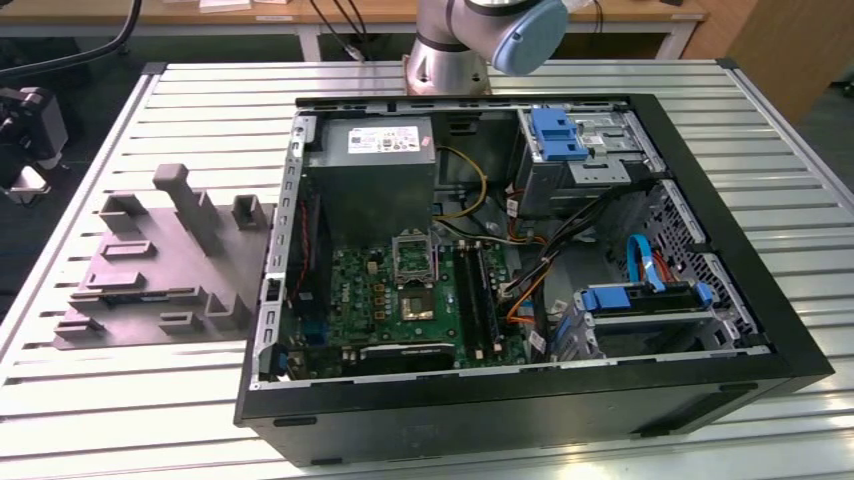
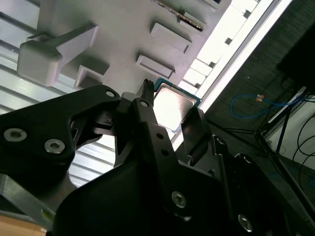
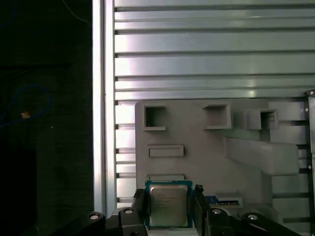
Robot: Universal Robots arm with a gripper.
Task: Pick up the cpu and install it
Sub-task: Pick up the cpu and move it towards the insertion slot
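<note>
Black two-fingered gripper (image 3: 169,192) on the arm is closed against two opposite edges of the cpu (image 3: 168,209), a small flat square chip with a silvery-grey metal top. This hold probably keeps the chip level and its underside untouched. Beneath everything runs the slatted aluminium counter (image 1: 147,410), whose flat ribs give a steady base. On it lies the open black computer case (image 1: 534,405), set on its side with the panel off, evidently so its inside can be reached from above. At the exterior view's left, just beside the case, sits the grey moulded plastic tray (image 1: 167,255); its pockets and posts seem made to keep parts in fixed spots. Inside the case the green circuit board (image 1: 380,300) faces upward, carrying an empty brownish square socket with its metal frame swung open beside it. In both wrist views the cpu hangs between the fingers (image 3: 139,206) over the tray's edge, seemingly clear of it.
</note>
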